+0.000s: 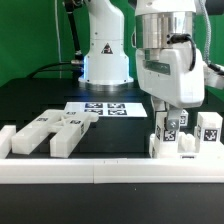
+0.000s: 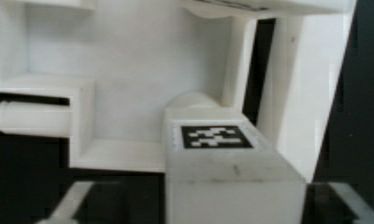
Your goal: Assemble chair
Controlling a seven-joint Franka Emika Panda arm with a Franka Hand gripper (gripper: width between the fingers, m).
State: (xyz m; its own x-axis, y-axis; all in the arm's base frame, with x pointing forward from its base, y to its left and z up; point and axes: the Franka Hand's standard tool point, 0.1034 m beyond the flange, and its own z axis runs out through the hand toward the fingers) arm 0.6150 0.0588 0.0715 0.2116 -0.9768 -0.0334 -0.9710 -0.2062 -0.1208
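Note:
The chair's joined part (image 1: 185,138) stands at the exterior view's right, just behind the front rail: white upright pieces with black-and-white tags. My gripper (image 1: 176,112) hangs straight over it, reaching down among the uprights. In the wrist view a white tagged block (image 2: 210,150) lies between my fingers (image 2: 72,205), with a dark gap on each side, so the gripper (image 2: 214,207) is open and holds nothing. A flat white panel (image 2: 148,70) of the chair lies beyond the block. Loose white chair pieces (image 1: 55,132) lie at the exterior view's left.
A long low white rail (image 1: 100,172) runs along the table's front edge. The marker board (image 1: 105,108) lies flat mid-table. The arm's white base (image 1: 105,50) stands behind it.

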